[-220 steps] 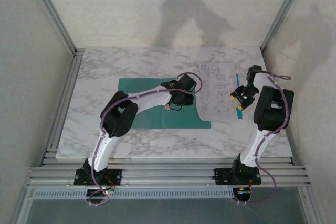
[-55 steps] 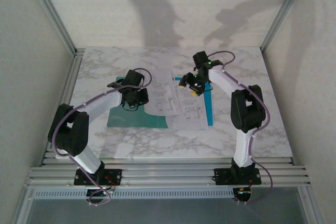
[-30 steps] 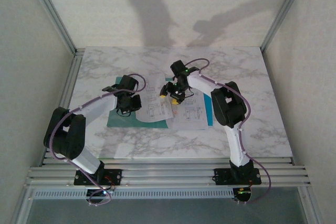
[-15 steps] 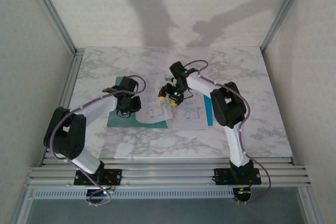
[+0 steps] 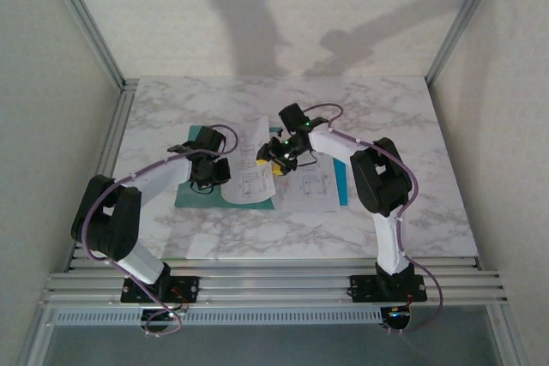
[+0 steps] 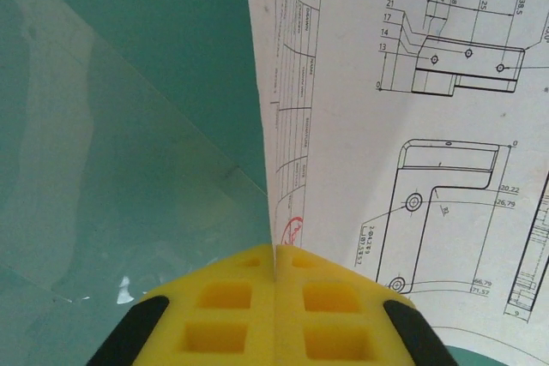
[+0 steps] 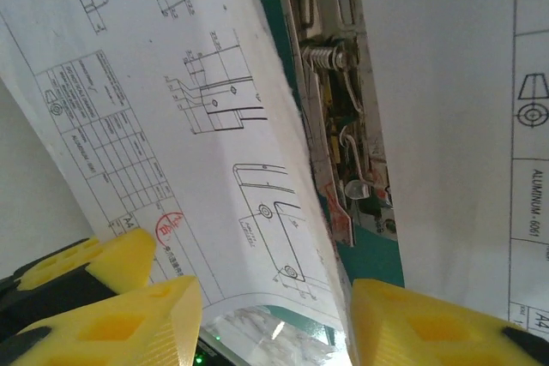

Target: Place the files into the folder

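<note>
1. Folder [image 5: 206, 198] lies open and flat on the marble table [image 5: 412, 126], centre-left in the overhead frame. Teal shows at lower left and in a strip at right, and its metal clip [image 7: 339, 109] runs down the fold.
2. Expect thin card: light, fairly stiff, and likely to skid on the marble. Take it by an outer edge or press it flat, and don't lift it by the clip.
3. Files here are paper drawings, so they should be very light, floppy and easily creased. Grip them at a corner or margin, never mid-page.
4. Your left claw [image 6: 274, 267] has its yellow pads pressed together on the margin of the drawing sheet [image 6: 412, 126], beside the red stamp. That sheet arches up over the folder's left half.
5. Your right claw [image 7: 270, 297] stands spread and holds nothing. It straddles the raised sheet's edge at the lower middle of its wrist view, with teal card just beneath.
6. A second sheet [image 7: 446, 83] lies flat to the right of the fold.
</note>
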{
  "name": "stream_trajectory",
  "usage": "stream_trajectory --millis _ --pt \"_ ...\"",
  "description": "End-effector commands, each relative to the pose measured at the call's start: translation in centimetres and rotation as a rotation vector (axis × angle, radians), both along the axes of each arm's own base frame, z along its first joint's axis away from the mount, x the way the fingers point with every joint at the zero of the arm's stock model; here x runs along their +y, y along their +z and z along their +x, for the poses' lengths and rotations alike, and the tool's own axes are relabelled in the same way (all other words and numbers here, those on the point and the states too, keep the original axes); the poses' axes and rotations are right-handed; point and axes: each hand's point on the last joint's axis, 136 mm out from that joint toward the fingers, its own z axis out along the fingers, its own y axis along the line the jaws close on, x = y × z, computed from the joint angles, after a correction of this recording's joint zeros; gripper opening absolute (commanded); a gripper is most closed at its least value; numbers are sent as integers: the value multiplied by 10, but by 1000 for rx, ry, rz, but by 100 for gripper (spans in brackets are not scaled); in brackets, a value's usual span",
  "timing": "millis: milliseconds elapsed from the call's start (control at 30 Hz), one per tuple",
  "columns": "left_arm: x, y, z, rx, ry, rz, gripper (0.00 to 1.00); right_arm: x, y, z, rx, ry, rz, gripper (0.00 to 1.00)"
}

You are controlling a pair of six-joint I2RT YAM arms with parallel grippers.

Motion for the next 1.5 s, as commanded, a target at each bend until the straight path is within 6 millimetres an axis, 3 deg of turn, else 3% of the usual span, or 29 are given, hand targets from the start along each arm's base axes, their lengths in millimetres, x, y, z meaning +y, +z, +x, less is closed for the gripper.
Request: stream_trajectory --millis 0,600,800,867,1000,1067,1167,1233,1267,1467 --pt "5 -5 -3 15 14 13 0 3 1 -8 -13 38 -6 48" --pt "7 -7 -5 15 16 21 0 -1 -30 -5 -63 126 -185 25" --pt "7 -7 -4 11 20 20 0 -7 -34 -6 -81 144 -235 7" --pt "7 -6 -3 8 25 16 0 -11 -32 -3 -107 143 -254 0" --pt "8 -4 -1 4 42 5 0 -19 -19 5 -196 151 -287 0" --pt "11 0 2 -7 63 0 7 -22 -10 10 -248 161 -301 0" --pt "20 9 6 -29 109 -11 26 -27 3 17 -322 177 -324 0" --pt "32 15 9 -45 157 -17 38 -30 12 22 -379 182 -340 0" --pt "38 17 9 -50 183 -20 39 -32 16 25 -404 180 -346 0" --pt "96 6 -4 4 406 -62 35 -36 49 46 -591 177 -366 0"
